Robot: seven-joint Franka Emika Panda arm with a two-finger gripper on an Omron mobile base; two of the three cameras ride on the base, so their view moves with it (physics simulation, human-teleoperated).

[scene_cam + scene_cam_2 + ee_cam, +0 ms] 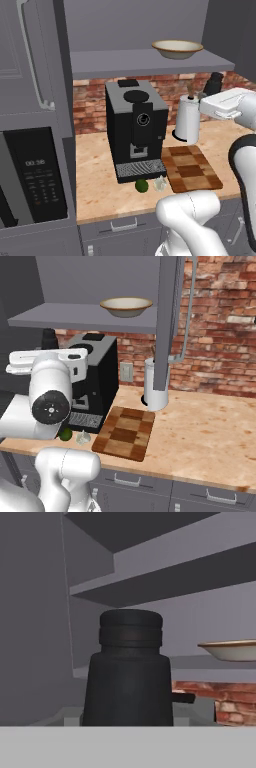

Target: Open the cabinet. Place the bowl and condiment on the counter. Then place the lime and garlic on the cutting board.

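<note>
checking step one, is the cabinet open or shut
Open. The cabinet door swings out to the side, baring its shelf, where the bowl sits in plain sight above the coffee machine.

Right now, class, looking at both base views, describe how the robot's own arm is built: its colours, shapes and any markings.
The arm has smooth, rounded white shells joined by dark bands at the joints. A flat white block forms its wrist end. In the right base view one joint ends in a round dark-grey cap with a ring of small screw dots. No cables or printed markings are visible.
</note>
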